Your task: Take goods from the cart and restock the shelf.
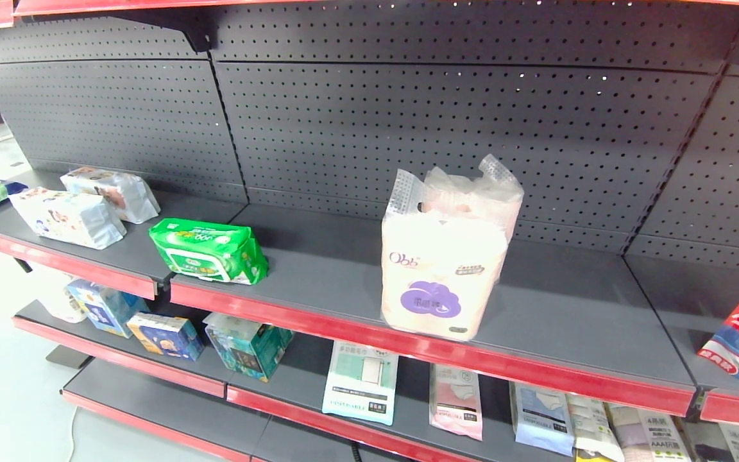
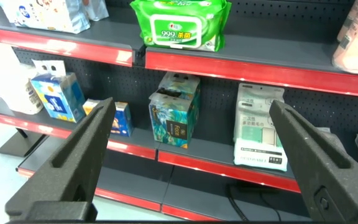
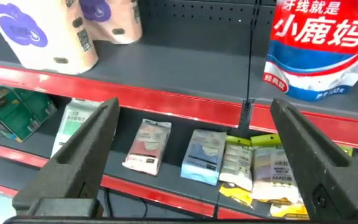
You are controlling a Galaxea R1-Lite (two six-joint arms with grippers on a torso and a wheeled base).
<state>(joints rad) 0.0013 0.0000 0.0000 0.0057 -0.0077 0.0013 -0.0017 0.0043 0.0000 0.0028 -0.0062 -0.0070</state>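
Broadly, the shelf (image 1: 318, 276) runs across the head view. On its middle board the tissue pack (image 1: 443, 269) stands upright, long axis vertical, its purple cloud label facing the red front edge. Left of it, well apart, the green wipes pack (image 1: 209, 250) lies flat, long axis along that edge. The left gripper (image 2: 191, 106) and right gripper (image 3: 194, 106) hang released, fingers wide, holding nothing.

The left gripper (image 2: 191, 106) and the right gripper (image 3: 195, 106) are posed alike: each has its two dark, wedge-shaped fingers spread wide apart, tips pointing away from the wrist camera, and each is empty.
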